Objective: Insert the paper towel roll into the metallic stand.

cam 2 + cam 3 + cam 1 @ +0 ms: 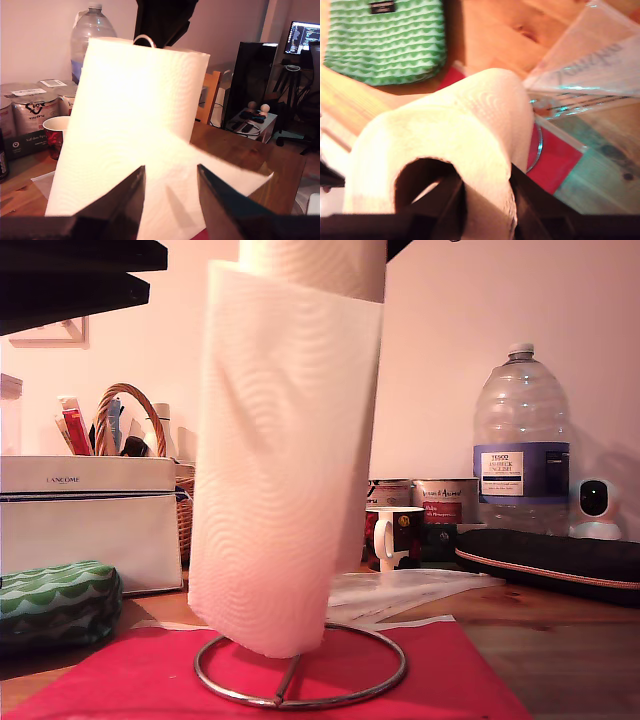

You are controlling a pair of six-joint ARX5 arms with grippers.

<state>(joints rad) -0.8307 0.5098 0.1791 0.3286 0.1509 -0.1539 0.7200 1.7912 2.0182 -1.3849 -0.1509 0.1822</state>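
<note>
My second end effector (487, 200) grips the paper towel roll (285, 470) at its core rim, tilted above the metallic stand (300, 665). My first end effector (167, 200) stands open, empty. Roll judged light, soft, crushable; loose sheet may snag.

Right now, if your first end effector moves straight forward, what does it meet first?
Probably the large white embossed paper towel roll: it fills the view just beyond my first end effector, whose fingers are open. The exact gap is unclear.

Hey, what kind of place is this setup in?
Likely a lived-in home room doubling as a workspace: a wooden table cluttered with a water bottle, a mug and a cosmetics box, plus a lit monitor.
</note>
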